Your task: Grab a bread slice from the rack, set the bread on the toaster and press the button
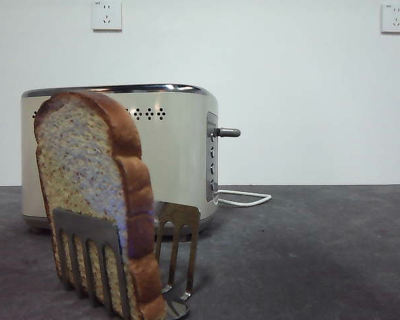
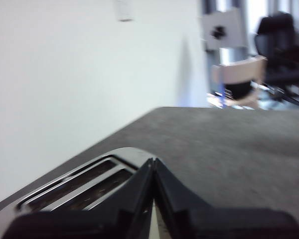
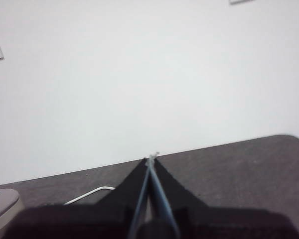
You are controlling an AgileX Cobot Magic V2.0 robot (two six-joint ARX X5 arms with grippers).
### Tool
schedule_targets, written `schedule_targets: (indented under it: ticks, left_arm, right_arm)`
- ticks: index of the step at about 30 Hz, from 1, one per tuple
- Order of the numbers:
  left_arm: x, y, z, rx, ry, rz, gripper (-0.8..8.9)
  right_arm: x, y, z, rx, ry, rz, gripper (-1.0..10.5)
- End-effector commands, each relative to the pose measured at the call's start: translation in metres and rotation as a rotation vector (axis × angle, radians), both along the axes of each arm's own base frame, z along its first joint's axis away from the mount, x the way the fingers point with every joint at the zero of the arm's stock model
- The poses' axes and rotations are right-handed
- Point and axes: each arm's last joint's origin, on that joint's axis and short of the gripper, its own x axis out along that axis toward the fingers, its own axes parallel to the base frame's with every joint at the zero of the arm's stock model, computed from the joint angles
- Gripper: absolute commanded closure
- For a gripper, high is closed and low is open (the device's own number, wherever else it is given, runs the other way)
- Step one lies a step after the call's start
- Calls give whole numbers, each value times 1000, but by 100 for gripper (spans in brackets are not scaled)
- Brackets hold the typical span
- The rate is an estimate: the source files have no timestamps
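The slice of bread [image 1: 87, 173] stands upright in the steel rack [image 1: 93, 263] at the near left of the front view. The cream toaster [image 1: 180, 153] stands behind it, its grey lever button [image 1: 228, 133] sticking out of the right end panel. In the left wrist view the toaster's two empty top slots [image 2: 84, 181] lie just beyond my left gripper [image 2: 152, 162], whose jaws are shut and empty. My right gripper [image 3: 150, 160] is shut and empty above the table, with the toaster's corner [image 3: 2, 204] off to one side. Neither gripper shows in the front view.
The toaster's white cord [image 1: 243, 197] loops on the dark grey table [image 1: 307, 253] to its right; it also shows in the right wrist view [image 3: 87, 194]. A white wall with two sockets [image 1: 107, 15] stands behind. Chairs [image 2: 239, 79] stand beyond the table's end.
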Motion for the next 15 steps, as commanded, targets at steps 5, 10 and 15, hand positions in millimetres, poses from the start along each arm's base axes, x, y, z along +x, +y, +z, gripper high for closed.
schedule_targets:
  ticks: [5, 10, 15]
  left_arm:
    - [-5, -15, 14, 296, -29, -187, 818]
    - [-3, -28, 32, 537, -62, -309, 818]
    - [5, -44, 54, 769, -128, -370, 818]
  right_arm:
    - [0, 0, 21, -55, 21, -12, 948]
    - [12, 1, 30, -61, 77, 0, 948]
    - [25, 4, 35, -72, 131, 78, 949]
